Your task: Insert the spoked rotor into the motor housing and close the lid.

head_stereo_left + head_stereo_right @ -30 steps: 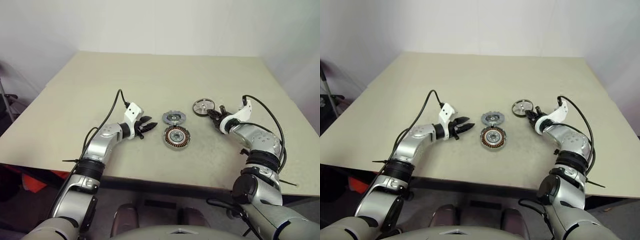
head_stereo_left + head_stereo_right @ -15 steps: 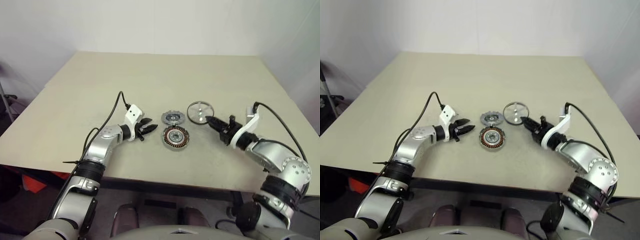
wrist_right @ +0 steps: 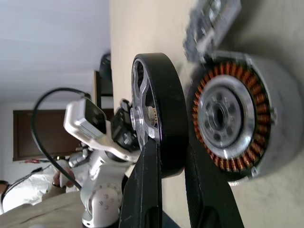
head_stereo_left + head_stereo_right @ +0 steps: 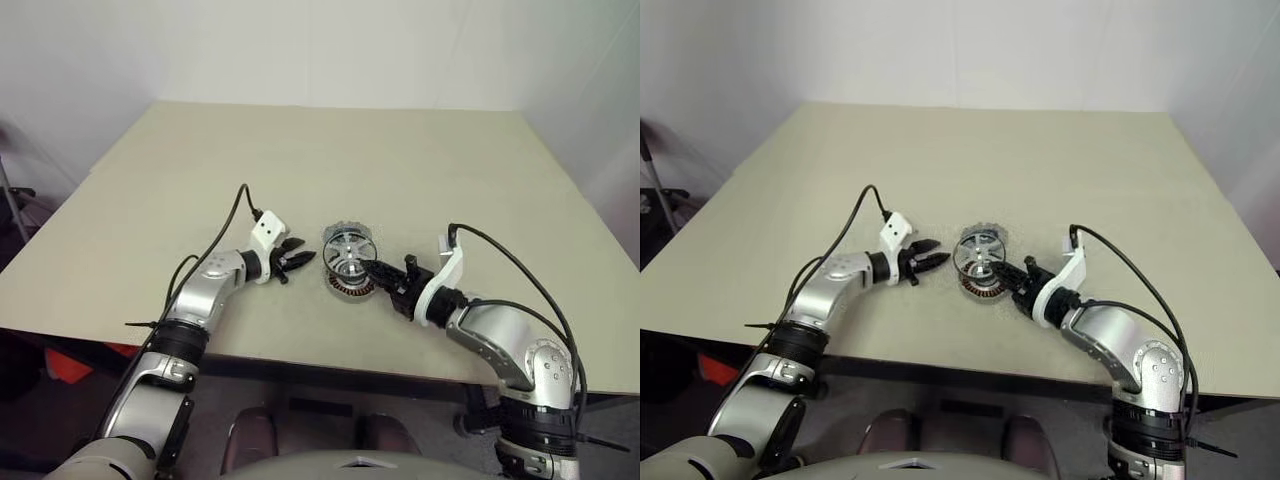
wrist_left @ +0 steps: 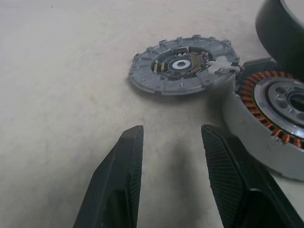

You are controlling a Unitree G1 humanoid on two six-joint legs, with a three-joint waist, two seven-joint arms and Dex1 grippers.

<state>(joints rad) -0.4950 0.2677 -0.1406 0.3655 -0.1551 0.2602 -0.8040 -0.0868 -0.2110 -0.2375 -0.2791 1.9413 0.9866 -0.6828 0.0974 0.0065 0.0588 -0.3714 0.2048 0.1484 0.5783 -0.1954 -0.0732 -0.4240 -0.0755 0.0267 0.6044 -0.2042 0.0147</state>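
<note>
The spoked rotor (image 4: 349,251), black-rimmed with silver spokes, hangs face up and only a little tilted just above the motor housing (image 4: 347,288). My right gripper (image 4: 373,268) is shut on the rotor's rim (image 3: 164,118), coming in from the right. In the right wrist view the housing (image 3: 232,114) shows its copper windings around a silver centre, close beside the rotor. The toothed grey lid (image 5: 183,64) lies flat on the table, joined to the housing's far rim, and the rotor partly hides it in the head views. My left gripper (image 4: 304,258) is open and empty, low over the table just left of the housing.
The beige table (image 4: 330,160) stretches wide behind the parts. Its front edge (image 4: 300,360) runs close under both forearms. Black cables loop off both wrists.
My right gripper has carried the rotor from the table's right side, leftward and nearer, to just above the housing, keeping it face up. The left arm has not moved.
</note>
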